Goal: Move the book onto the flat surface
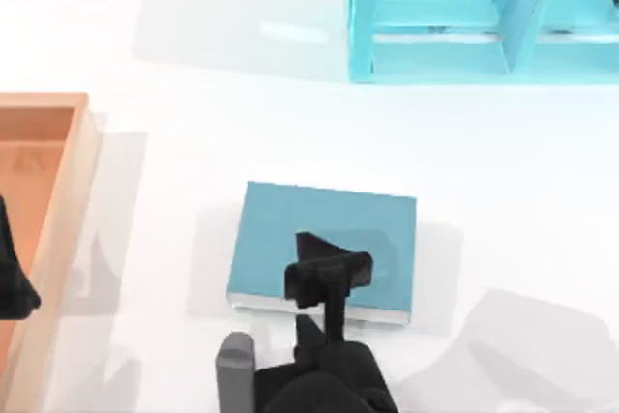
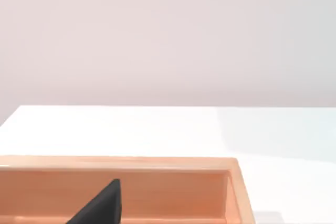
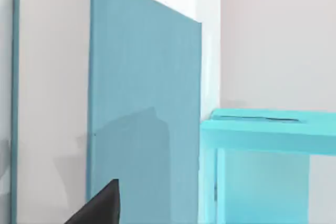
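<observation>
Looking down from the top view, the book (image 1: pixel 324 239) lies flat on the white tabletop (image 1: pixel 193 142), near the table's front middle, teal cover up and white page edge toward the front. The right gripper (image 1: pixel 327 273) reaches in from the front edge, its dark fingers over the book's front half; whether they grip the book or hover released I cannot tell. The left gripper (image 1: pixel 14 287) sits at the far left, over the orange-brown wooden tray (image 1: pixel 82 171). A cyan shelf unit (image 1: pixel 484 16) stands at the back right, well apart from the book.

In the left wrist view, a dark fingertip (image 2: pixel 102 205) hangs above the tray (image 2: pixel 239 187), with bare tabletop (image 2: pixel 157 129) beyond.

In the right wrist view, the book's cover (image 3: pixel 147 103) and page edge sit close to the camera, one dark fingertip (image 3: pixel 102 205) before them, the shelf unit (image 3: pixel 268 129) behind.
</observation>
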